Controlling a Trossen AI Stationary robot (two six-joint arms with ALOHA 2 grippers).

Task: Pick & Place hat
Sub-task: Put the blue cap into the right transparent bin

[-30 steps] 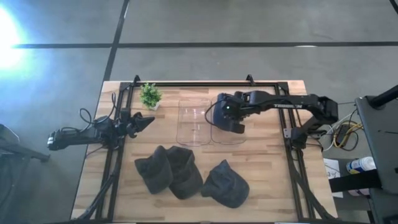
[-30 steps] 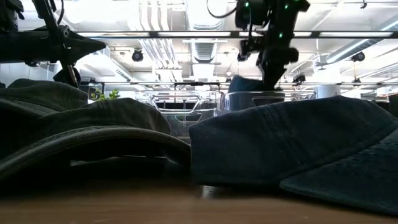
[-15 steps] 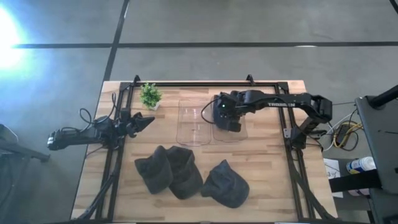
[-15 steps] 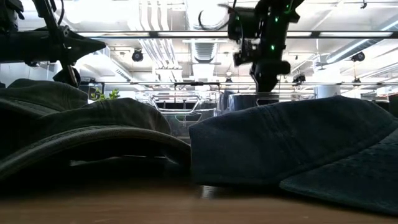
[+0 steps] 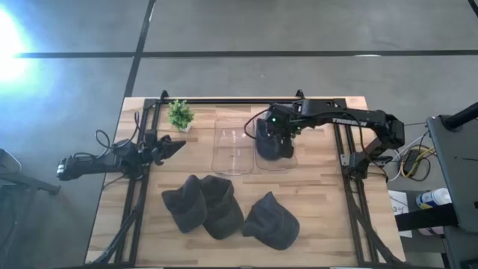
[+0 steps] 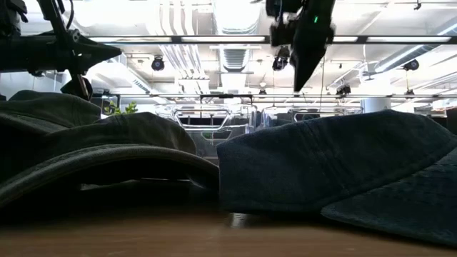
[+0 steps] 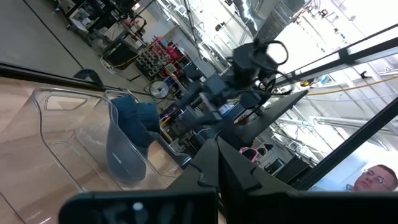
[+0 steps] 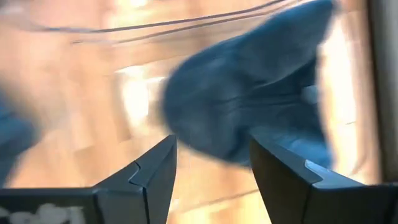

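Note:
A dark blue hat (image 5: pixel 273 146) lies inside the right-hand clear bin (image 5: pixel 279 166) at the table's far middle; the left wrist view shows the hat (image 7: pixel 133 118) slumped against that bin's wall. My right gripper (image 5: pixel 275 131) hangs open above it, fingers pointing down, with the hat (image 8: pixel 249 93) below and beyond the fingertips (image 8: pixel 163 152). Three more dark hats lie on the near half of the table: hat (image 5: pixel 186 207), hat (image 5: pixel 222 208) and hat (image 5: pixel 270 220). My left gripper (image 5: pixel 179 143) waits shut at the table's left side, holding nothing.
A second clear bin (image 5: pixel 233 146) stands just left of the first. A small potted plant (image 5: pixel 180 114) sits at the far left. A black frame rail (image 5: pixel 246 100) runs along the far edge and down both sides. Bare wood lies between the bins and the near hats.
My right gripper has gone down into the right bin with the blue hat, opened and let it go, then risen and drawn a little toward the far edge. The hat now lies in the bin, clear of the fingers.

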